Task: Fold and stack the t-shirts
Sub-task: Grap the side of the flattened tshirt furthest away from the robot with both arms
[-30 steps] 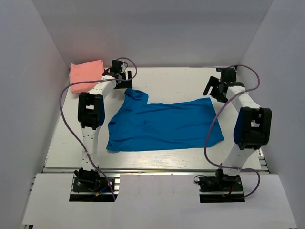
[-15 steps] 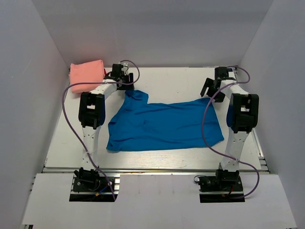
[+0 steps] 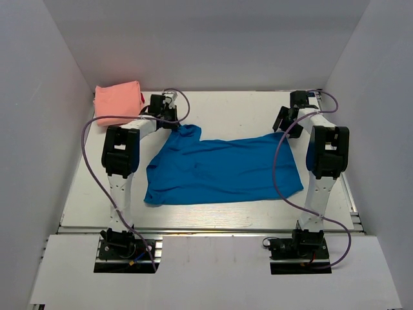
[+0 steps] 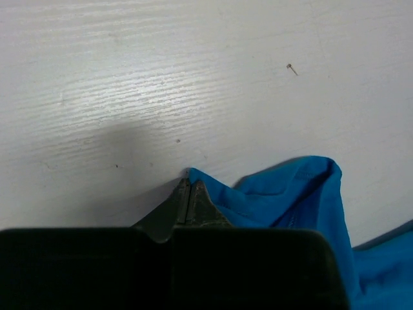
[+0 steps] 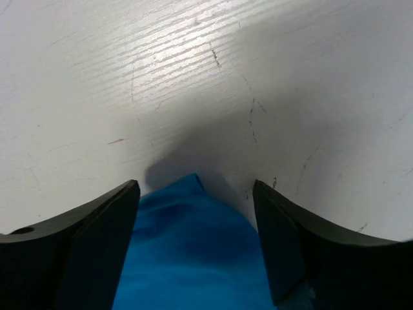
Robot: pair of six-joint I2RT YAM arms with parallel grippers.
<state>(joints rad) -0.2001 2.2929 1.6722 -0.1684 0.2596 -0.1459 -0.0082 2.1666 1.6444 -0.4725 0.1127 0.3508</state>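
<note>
Two t-shirts lay on the table [image 3: 232, 106]. The blue t-shirt [image 3: 222, 169] was spread out across the middle, with a raised tab of cloth at its far left end. The salmon-pink t-shirt [image 3: 117, 100] sat as a compact bundle in the far left corner, well apart from the blue one.

The left fingers [image 4: 189, 194] were clenched tip to tip on the far left corner of the blue t-shirt, and as far as the left wrist view showed, they had a thin edge of the fabric between them. The right fingers [image 3: 288, 126] stood released and wide at the far right corner. In the right wrist view that point of cloth lay between them on the table, not yet gripped.

The blue cloth looked light, thin and limp, with soft wrinkles and a rolled hem near the left corner. It would probably sag and drape from wherever it was lifted, and it could slip out of a shallow pinch. The two far corners seemed the sensible holds, taken with a good bite of fabric and raised together so the edge stayed taut for a fold. Breakage was no concern; bunching or dragging across the table was the likelier trouble.

No brand, label or writing could be read on either garment or on the table.
</note>
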